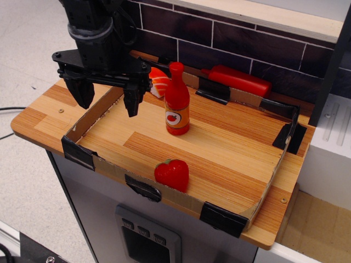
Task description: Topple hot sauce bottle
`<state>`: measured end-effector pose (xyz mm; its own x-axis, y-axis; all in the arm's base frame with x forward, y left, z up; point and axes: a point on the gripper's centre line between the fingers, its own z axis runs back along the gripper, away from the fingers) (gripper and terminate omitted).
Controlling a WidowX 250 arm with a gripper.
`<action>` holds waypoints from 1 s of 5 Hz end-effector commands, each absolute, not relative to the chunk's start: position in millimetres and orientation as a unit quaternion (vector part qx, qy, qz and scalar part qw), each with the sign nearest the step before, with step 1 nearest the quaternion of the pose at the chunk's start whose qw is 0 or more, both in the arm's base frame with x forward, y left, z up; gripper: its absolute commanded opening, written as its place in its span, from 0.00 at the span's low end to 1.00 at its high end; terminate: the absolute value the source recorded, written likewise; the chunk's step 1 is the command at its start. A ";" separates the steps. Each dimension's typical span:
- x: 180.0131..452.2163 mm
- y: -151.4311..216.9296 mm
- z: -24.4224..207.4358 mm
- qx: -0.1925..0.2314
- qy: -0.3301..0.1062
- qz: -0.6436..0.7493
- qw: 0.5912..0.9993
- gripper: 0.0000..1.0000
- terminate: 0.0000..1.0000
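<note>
hot sauce bottle (177, 99) upright mid-tabletop, long axis vertical | gripper (105, 97) jaws wide, empty, near the tray's left wall | bottle lies to image-right of jaws, just apart | sideways push likely topples it

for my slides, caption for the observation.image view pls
Open gripper hangs left of the upright hot sauce bottle on the cardboard-edged wooden tabletop.

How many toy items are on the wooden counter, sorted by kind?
Bottles: 2, the upright hot sauce bottle and the plain red bottle lying by the wall
Strawberry: 1
Orange-and-white toy, partly hidden: 1
Total: 4
</note>
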<state>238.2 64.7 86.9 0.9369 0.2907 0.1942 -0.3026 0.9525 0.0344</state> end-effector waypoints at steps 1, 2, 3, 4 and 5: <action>238.2 64.7 86.9 0.032 -0.094 0.151 0.984 1.00 0.00; 253.5 47.3 89.4 0.031 -0.089 0.050 0.994 1.00 0.00; 270.4 34.0 103.8 -0.002 -0.083 0.034 0.996 1.00 0.00; 282.3 21.5 110.2 -0.007 -0.091 0.037 0.995 1.00 0.00; 294.3 14.4 109.9 -0.005 -0.091 0.036 0.995 1.00 0.00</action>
<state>289.5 12.4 97.7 0.9868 0.0747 0.1434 -0.0730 0.9972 -0.0174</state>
